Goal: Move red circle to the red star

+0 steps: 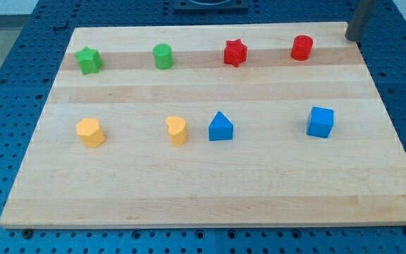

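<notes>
Red circle [302,47]: sitting in the top row, right of the red star [235,53], apart from it.
My tip [352,39] is resting at the wooden board's [210,190] top right corner, right of the circle, touching no block; there being no jaws, nothing is clamped.

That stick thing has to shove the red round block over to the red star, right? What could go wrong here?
My tip sits at the board's top right corner, right of the red circle. An off-centre push could send the circle sliding toward the board's top edge. Pushing too far could knock the red star toward the green circle.
</notes>
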Robot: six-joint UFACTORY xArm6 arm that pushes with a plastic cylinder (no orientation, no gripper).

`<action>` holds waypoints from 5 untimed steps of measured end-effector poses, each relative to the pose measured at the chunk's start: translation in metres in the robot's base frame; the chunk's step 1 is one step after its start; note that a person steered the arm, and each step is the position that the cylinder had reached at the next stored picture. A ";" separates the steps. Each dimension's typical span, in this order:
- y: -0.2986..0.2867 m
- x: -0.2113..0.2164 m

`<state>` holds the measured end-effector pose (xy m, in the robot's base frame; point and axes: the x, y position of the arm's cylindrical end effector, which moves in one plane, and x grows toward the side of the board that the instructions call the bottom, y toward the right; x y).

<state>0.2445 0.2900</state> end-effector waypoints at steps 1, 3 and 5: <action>-0.009 0.009; -0.034 0.009; -0.066 0.011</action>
<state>0.2551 0.2237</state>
